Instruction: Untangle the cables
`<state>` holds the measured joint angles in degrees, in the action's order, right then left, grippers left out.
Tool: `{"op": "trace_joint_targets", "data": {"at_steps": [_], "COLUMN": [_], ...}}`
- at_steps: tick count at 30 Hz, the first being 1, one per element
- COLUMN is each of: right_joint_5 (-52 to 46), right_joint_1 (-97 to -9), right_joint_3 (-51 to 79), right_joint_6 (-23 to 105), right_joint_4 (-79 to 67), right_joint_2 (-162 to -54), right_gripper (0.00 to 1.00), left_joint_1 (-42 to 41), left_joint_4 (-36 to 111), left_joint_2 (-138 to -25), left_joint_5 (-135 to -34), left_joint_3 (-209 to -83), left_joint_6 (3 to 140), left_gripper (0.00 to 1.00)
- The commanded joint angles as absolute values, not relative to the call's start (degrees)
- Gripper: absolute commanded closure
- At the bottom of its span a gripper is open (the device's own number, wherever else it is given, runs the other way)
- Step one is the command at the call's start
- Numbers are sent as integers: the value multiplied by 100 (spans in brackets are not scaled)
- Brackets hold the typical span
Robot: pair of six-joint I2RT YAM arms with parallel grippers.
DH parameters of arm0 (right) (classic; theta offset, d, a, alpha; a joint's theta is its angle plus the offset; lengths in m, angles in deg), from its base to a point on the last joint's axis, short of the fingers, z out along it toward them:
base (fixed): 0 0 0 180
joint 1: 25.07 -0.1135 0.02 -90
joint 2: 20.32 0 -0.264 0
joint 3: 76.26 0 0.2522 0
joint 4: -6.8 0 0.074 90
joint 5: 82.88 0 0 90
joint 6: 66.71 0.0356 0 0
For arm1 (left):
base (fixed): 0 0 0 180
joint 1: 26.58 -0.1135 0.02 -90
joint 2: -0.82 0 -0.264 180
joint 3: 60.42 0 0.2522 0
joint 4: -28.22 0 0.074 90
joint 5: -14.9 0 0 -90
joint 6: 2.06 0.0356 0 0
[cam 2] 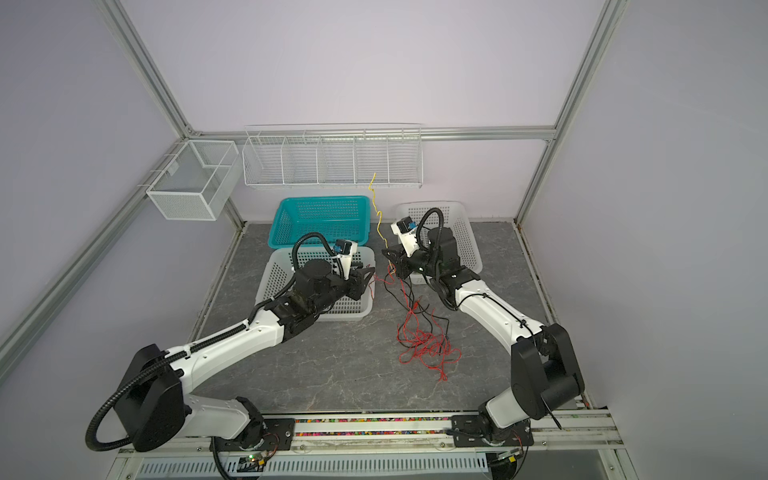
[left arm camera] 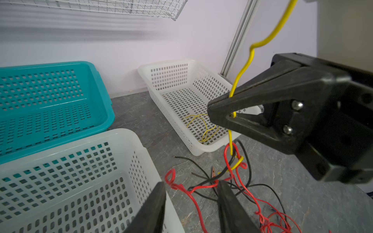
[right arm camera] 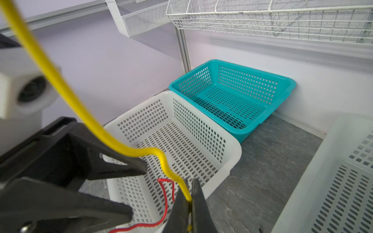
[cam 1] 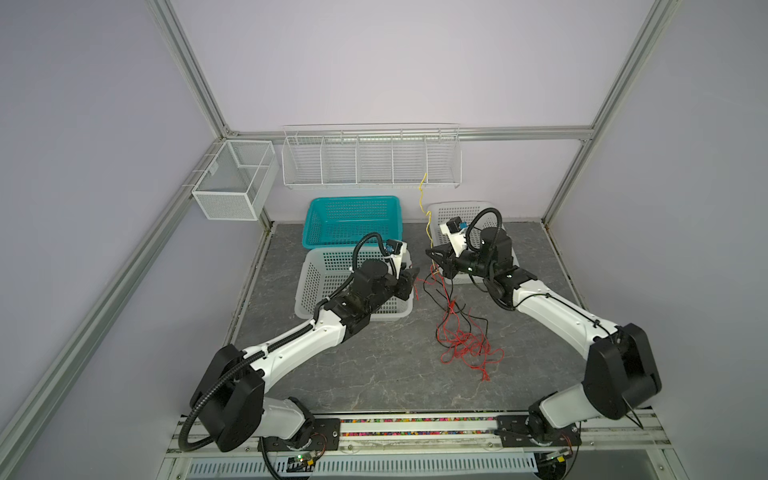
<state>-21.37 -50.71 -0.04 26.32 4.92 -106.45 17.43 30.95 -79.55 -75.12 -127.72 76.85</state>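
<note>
The right end effector [left arm camera: 211, 110] is clamping the yellow cable [left arm camera: 241, 72] above the tangle [cam 1: 461, 345] at its 11 o'clock, to draw it free; the left end effector [left arm camera: 191, 201] is gaping empty nearby.

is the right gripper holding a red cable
No, the right gripper is shut on the yellow cable, and the red cables hang tangled below its tips.
</note>
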Motion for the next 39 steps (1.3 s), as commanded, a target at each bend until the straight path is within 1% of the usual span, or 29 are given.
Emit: {"op": "trace_joint_targets", "data": {"at_steps": [1,11,16,19,22,27,29,32,33,35,38,39], "right_joint_5": [-2210,-1898,-1842,-1691,-1519,-1211,-1129,-1092,-1093,-1145,-1199,-1217], "right_joint_1": [-5132,-5345,-5413,-5446,-5446,-5443,-5442,-5438,-5432,-5442,-5443,-5446], "right_joint_3": [-102,-85,-28,25,37,52,53,70,70,96,114,105], "right_joint_6": [2657,2413,2327,2277,2229,2064,2018,1982,1986,1985,2020,2045], "right_joint_4": [652,383,332,251,220,79,42,3,0,-2,28,48], "right_joint_2": [-10298,-10106,-10090,-10127,-10132,-10138,-10132,-10130,-10135,-10144,-10131,-10117], "right_gripper": [94,94,94,94,94,94,94,94,94,94,94,94], "left_joint_1": [1794,1990,2033,2041,2052,2048,2050,2052,2043,2049,2050,2052], "left_joint_4": [2630,2752,2876,2931,3050,3356,3431,3451,3466,3499,3503,3484], "left_joint_2": [-8161,-8764,-8872,-8861,-8748,-8481,-8360,-8169,-8110,-8080,-8137,-8174], "left_joint_5": [-7870,-8195,-8134,-8181,-8016,-7666,-7616,-7637,-7703,-7880,-8091,-8133], "left_joint_3": [-13131,-13664,-13733,-13748,-13696,-13598,-13567,-13468,-13445,-13439,-13452,-13457], "left_joint_6": [7406,7370,7379,7401,7472,7602,7658,7784,7841,7898,7872,7842], "left_gripper": [61,70,75,76,75,71,63,47,44,42,42,43]}}
